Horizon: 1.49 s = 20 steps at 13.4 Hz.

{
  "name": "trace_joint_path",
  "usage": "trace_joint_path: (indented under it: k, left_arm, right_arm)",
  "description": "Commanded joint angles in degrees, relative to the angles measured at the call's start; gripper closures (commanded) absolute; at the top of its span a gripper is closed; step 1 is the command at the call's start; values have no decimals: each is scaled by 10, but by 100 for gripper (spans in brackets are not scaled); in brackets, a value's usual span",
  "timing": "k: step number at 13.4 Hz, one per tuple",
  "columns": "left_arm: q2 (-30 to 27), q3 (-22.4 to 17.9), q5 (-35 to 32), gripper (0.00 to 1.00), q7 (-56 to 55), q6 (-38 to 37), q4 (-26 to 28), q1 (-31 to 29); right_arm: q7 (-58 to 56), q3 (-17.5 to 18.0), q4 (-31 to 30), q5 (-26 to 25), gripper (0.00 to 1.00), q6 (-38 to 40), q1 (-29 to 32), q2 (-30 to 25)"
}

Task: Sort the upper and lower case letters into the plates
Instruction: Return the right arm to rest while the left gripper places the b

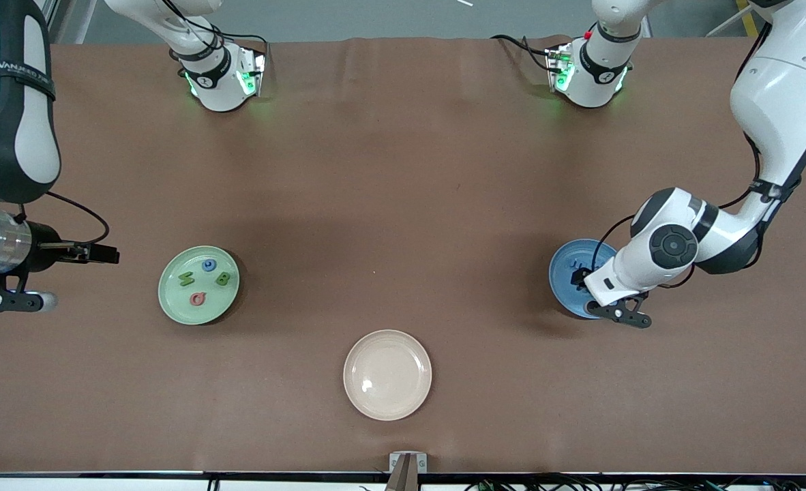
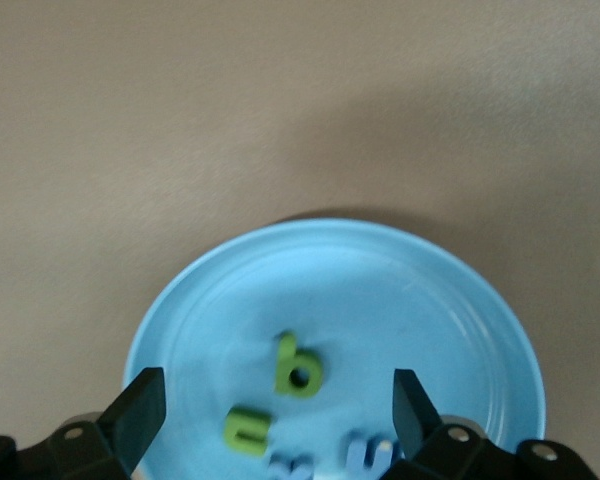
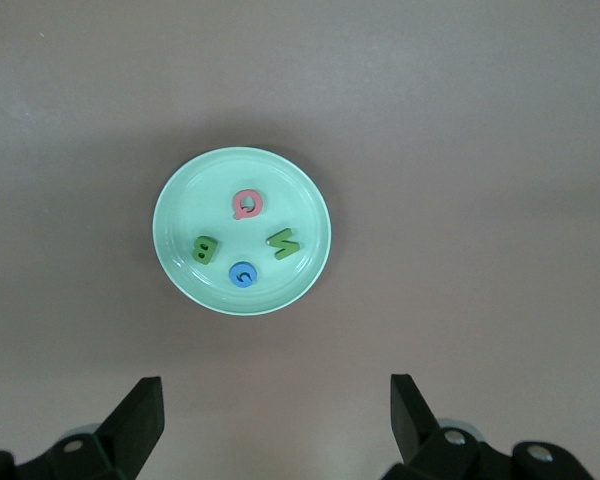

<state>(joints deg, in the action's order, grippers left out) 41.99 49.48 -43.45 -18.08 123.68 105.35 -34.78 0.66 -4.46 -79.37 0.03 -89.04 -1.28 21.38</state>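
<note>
Over the glossy round blue plate [image 2: 460,300], left gripper [image 2: 278,408], jaws wide; right gripper [image 3: 276,418] also wide, high near the green plate.

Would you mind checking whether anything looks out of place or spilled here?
Nothing stands out. Four letters lie in the green plate, others in the blue plate, none on the table. The cream plate is empty.

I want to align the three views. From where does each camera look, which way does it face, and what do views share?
Front: high across the table, faces both arms' bases; shows green plate, blue plate, beige plate.
Left wrist: on the left arm, looks down into the blue plate; open left gripper shows.
Right wrist: looks down at the green plate; open right gripper shows.
Each wrist view shares its plate with the front view.
</note>
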Motion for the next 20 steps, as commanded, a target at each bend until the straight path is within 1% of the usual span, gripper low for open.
trace_joint_path:
  k: [1, 3, 6, 9, 10, 11, 12, 14, 17, 18, 19, 20]
  left_arm:
    - [-31, 32, 25, 0, 2, -33, 3, -40]
    - [-36, 49, 28, 0, 1, -34, 3, -55]
    - [-36, 49, 28, 0, 4, -62, -3, -55]
    - [-37, 49, 35, 0, 20, -65, -10, -57]
    - [-52, 47, 63, 0, 39, -65, -17, -52]
    - [-73, 37, 111, 0, 69, -65, -21, -38]
    - [-93, -6, 163, 0, 103, -66, -25, -7]
    - [-130, -126, 254, 0, 152, -66, -40, 95]
    - [-178, -312, 375, 0, 219, -81, -38, 262]
    - [-192, -383, 419, 0, 249, -93, -38, 325]
    - [-204, -452, 450, 0, 270, -105, -38, 381]
    - [-216, -503, 466, 0, 275, -113, -38, 425]
  right_arm:
    - [-14, 9, -7, 2, 0, -1, 19, -12]
    - [-24, 8, -7, 6, 0, 0, 24, -18]
    - [-28, 9, -5, 5, 0, 3, 29, -20]
    - [-26, 9, 8, 4, 0, 3, 30, -19]
    - [-24, 9, 9, 5, 0, 1, 29, -19]
    - [-25, 12, 11, 3, 0, 0, 29, -18]
    - [-28, 12, 27, 2, 0, 1, 27, -15]
    - [-28, 11, 40, -3, 0, -1, 23, -13]
    - [-30, 12, 50, 2, 0, -3, 25, -13]
    - [-23, 12, 51, 1, 0, -3, 22, -13]
    - [-21, 12, 51, 3, 0, -3, 22, -12]
    - [-23, 12, 52, 3, 0, -2, 24, -12]
